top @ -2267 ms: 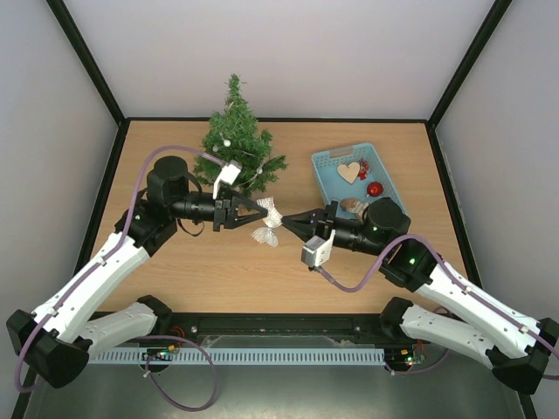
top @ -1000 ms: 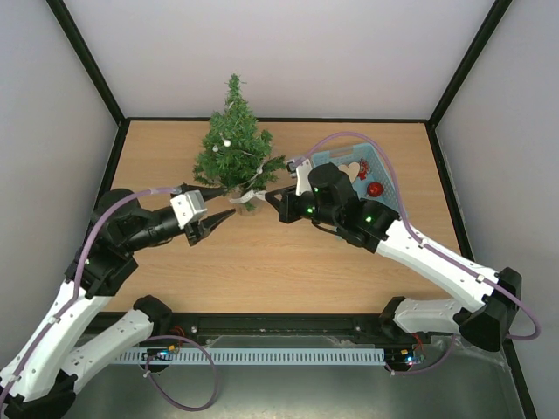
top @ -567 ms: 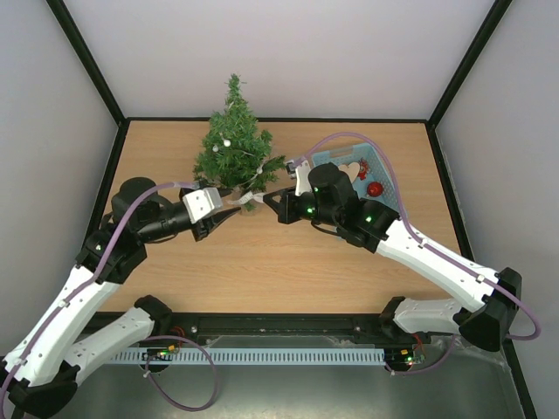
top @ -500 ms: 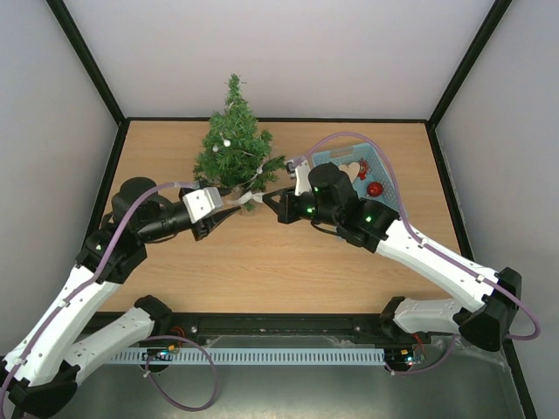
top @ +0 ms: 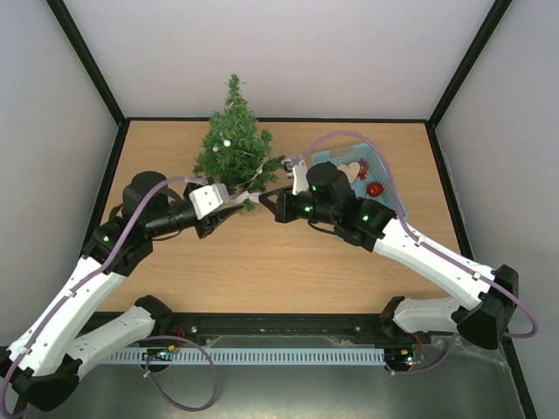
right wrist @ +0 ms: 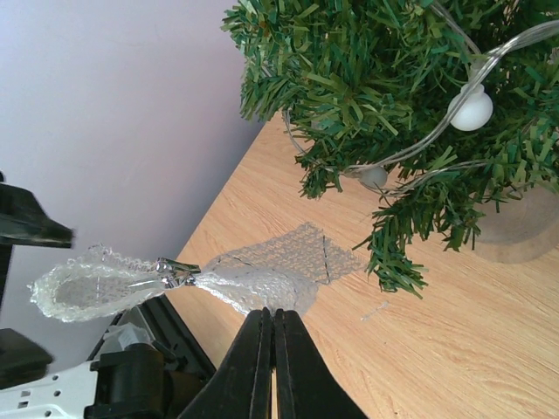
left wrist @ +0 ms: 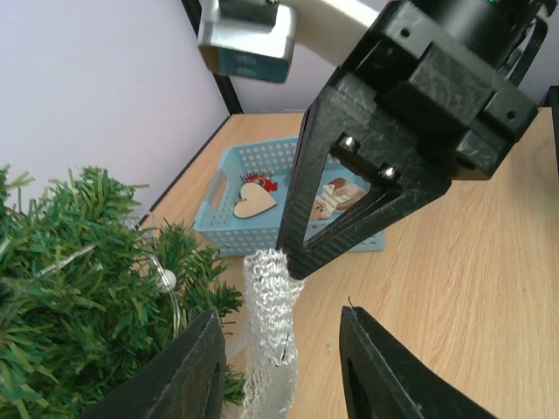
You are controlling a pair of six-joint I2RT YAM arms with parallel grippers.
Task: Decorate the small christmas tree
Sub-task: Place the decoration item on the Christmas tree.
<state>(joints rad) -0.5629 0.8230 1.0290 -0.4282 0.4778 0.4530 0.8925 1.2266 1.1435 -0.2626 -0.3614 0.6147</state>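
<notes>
Top view, tree: the small christmas tree (top: 234, 144) stands at the back of the counter (top: 262, 271), just left of centre. Both pincers meet just in front of its lowest branches.
Top view, ornament: the silver mesh bow (top: 249, 199) hangs between your left pincer (top: 229, 205) and right pincer (top: 266, 195).
Left wrist, pincer: jaws spread either side of the bow's tail, not touching it. Centre them on it before you close.
Right wrist, pincer: pressed together, pinching the bow's edge. Release only once the left has it, then seat the bow in the branches, clear of the bead garland (right wrist: 472, 109).

Bristly tree (top: 234, 148), glittery mesh bow (right wrist: 279, 262) — matt wooden table (top: 262, 271)
</notes>
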